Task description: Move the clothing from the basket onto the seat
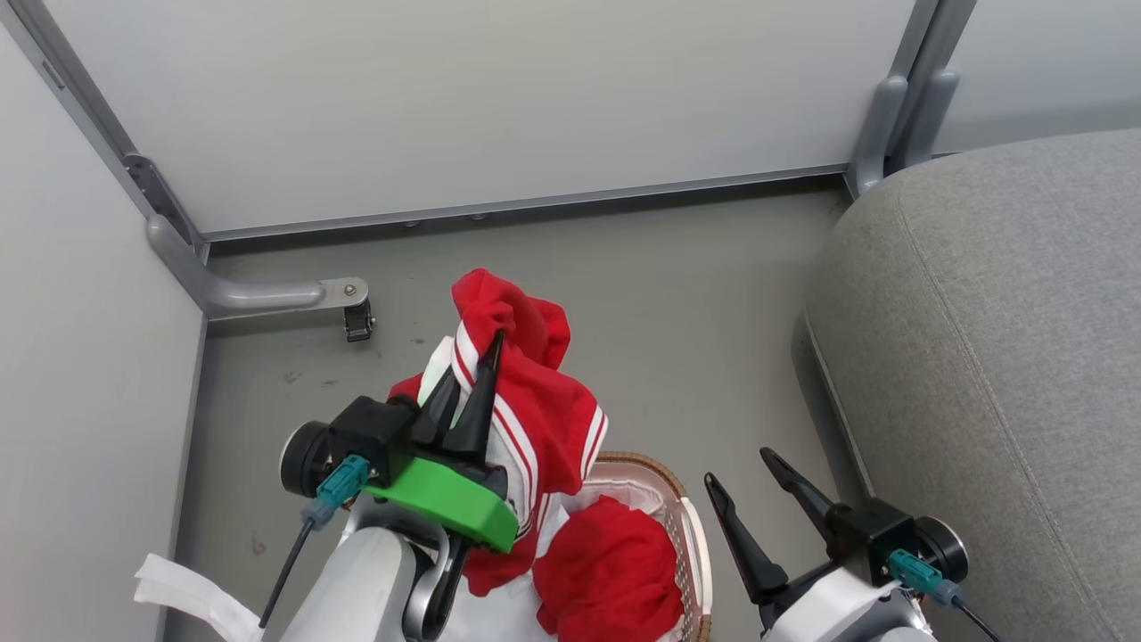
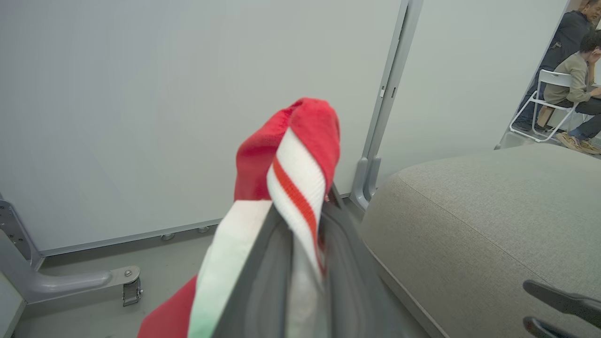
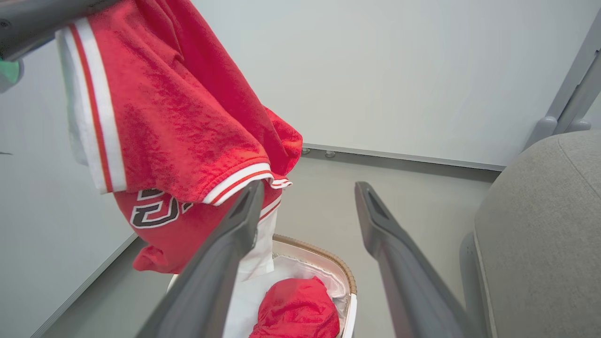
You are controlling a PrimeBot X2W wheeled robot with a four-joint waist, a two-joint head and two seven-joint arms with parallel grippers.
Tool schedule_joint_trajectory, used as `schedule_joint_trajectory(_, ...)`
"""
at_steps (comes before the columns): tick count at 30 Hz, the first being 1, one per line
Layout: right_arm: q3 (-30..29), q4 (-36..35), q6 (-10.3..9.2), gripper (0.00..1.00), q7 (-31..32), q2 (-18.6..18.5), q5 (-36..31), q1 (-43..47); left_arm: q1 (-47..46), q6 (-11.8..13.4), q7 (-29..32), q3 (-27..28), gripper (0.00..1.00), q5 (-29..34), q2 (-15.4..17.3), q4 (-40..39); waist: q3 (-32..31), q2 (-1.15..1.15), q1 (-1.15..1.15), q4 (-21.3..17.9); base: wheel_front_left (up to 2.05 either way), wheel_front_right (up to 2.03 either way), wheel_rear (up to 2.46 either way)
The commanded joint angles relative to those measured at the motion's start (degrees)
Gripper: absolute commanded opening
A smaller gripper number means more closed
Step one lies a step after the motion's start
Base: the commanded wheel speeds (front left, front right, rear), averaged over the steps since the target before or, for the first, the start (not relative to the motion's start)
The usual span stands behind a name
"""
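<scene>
My left gripper (image 1: 481,352) is shut on a red garment with white stripes (image 1: 535,401), holding it up above the basket (image 1: 686,517). In the left wrist view the striped fabric (image 2: 296,178) bulges out over the closed fingers. The right wrist view shows the garment (image 3: 169,108) hanging, its lower part down near the basket's rim (image 3: 328,256). A second red piece (image 1: 611,571) lies in the basket on the white liner (image 3: 291,270). My right gripper (image 1: 744,468) stands open and empty between basket and grey seat (image 1: 998,357).
Pale partition walls enclose the grey floor on the far and left sides, with a metal foot and caster (image 1: 357,316) at the left. A white cloth strip (image 1: 183,584) hangs from my left arm. People sit on chairs (image 2: 568,84) beyond the seat.
</scene>
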Motion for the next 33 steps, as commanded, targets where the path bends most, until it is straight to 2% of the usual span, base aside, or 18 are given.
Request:
schedule_joint_trajectory(1,0.2,0.3,-0.06,1.00,-0.3,0.0,0.6,0.8,-1.2,-0.2,0.0,-0.3,0.00,-0.3,0.1,-0.7,-0.3,0.00,0.00,0.5,0.00,0.00,0.00)
schedule_joint_trajectory(12,10.9,-3.8,-0.06,1.00,-0.3,0.1,3.7,-4.5,-2.8,-0.2,0.0,-3.7,0.00,-2.3,-0.1,-1.9,0.6,0.00,0.00,1.7,0.00,0.00,0.00)
schedule_joint_trajectory(17,15.5,-3.1,-0.06,1.00,-0.3,0.0,3.5,-9.3,-3.2,-0.2,0.0,-6.2,0.00,-4.1,-0.1,-2.5,1.2,0.00,0.00,2.9,0.00,0.00,0.00)
schedule_joint_trajectory(22,17.1,0.6,-0.06,1.00,-0.3,0.8,1.3,-14.3,-4.1,-0.2,0.0,-9.2,0.00,-7.1,0.0,-3.6,1.7,0.00,0.00,4.7,0.00,0.00,0.00)
schedule_joint_trajectory(29,15.7,7.0,-0.07,1.00,-0.2,1.5,-1.0,-18.0,-5.1,-0.2,0.0,-13.6,0.00,-8.0,-0.1,-3.9,1.8,0.00,0.00,7.0,0.00,0.00,0.00)
schedule_joint_trajectory(30,15.9,8.1,-0.07,0.44,-0.2,1.6,-0.7,-18.2,-5.2,-0.2,0.0,-14.1,0.00,-8.0,-0.1,-3.9,1.8,0.00,0.00,7.3,0.00,0.00,0.00)
schedule_joint_trajectory(31,16.2,9.0,-0.07,0.20,-0.2,1.7,-0.2,-18.4,-5.2,-0.2,0.0,-14.4,0.00,-8.2,-0.1,-3.8,1.7,0.00,0.00,7.4,0.00,0.00,0.00)
schedule_joint_trajectory(32,16.7,9.7,-0.07,0.00,-0.2,1.7,0.9,-18.4,-5.2,-0.2,0.0,-14.8,0.00,-8.2,-0.1,-3.7,1.7,0.00,0.00,7.6,0.00,0.00,0.00)
schedule_joint_trajectory(33,16.8,9.9,-0.07,0.00,-0.2,1.7,1.7,-18.4,-5.1,-0.2,0.0,-14.9,0.00,-8.3,-0.1,-3.5,1.6,0.00,0.00,7.7,0.00,0.00,0.00)
